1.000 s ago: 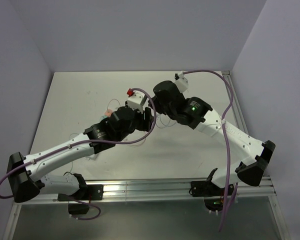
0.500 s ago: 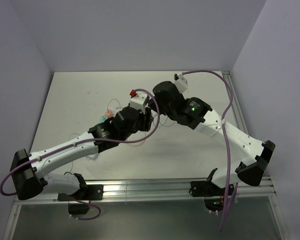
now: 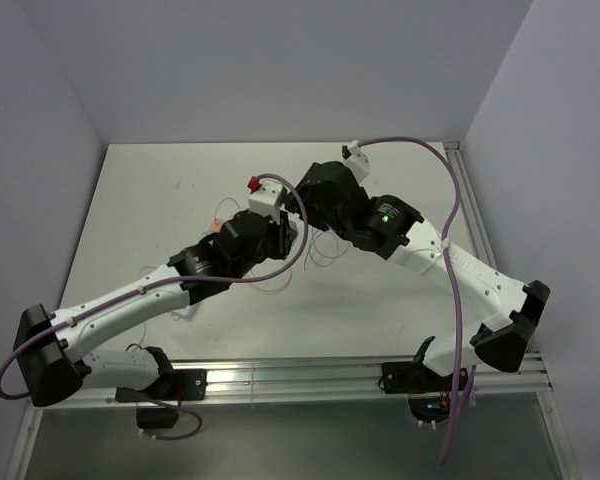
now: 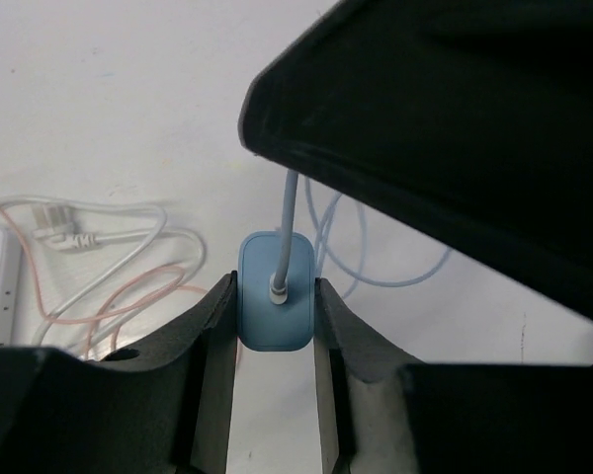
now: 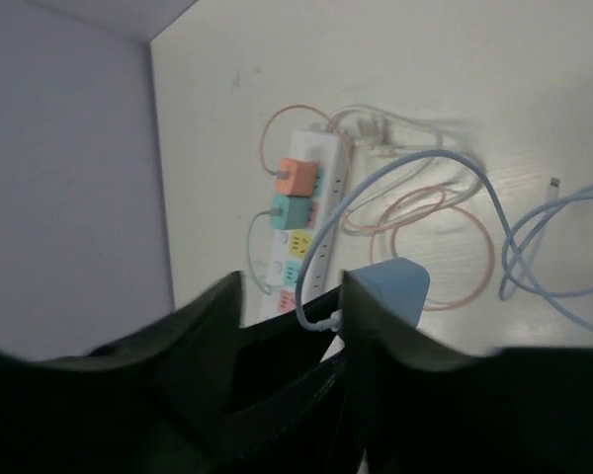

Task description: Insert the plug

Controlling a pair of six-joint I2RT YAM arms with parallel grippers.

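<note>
So the left gripper (image 4: 275, 288) is clamped on the plug (image 4: 275, 318), a smooth pale-blue rounded block with its cable (image 4: 289, 212) leaving toward 12 o'clock. The right gripper (image 5: 292, 296) sits open, gripping nothing, with just the cable running through the gap. In the right wrist view the power strip (image 5: 326, 193) lies around 10 o'clock from the plug, long axis roughly 1 to 7. Left arm's nearer, so I'd guess it does the push.

The left arm (image 3: 130, 300) and right arm (image 3: 470, 270) stretch forward and inward, their wrists nearly meeting. The left tool (image 4: 275, 284) pinches the blue plug (image 4: 275, 321) on both sides. The right tool (image 5: 292, 286) has its fingers (image 5: 217, 316) parted.
</note>
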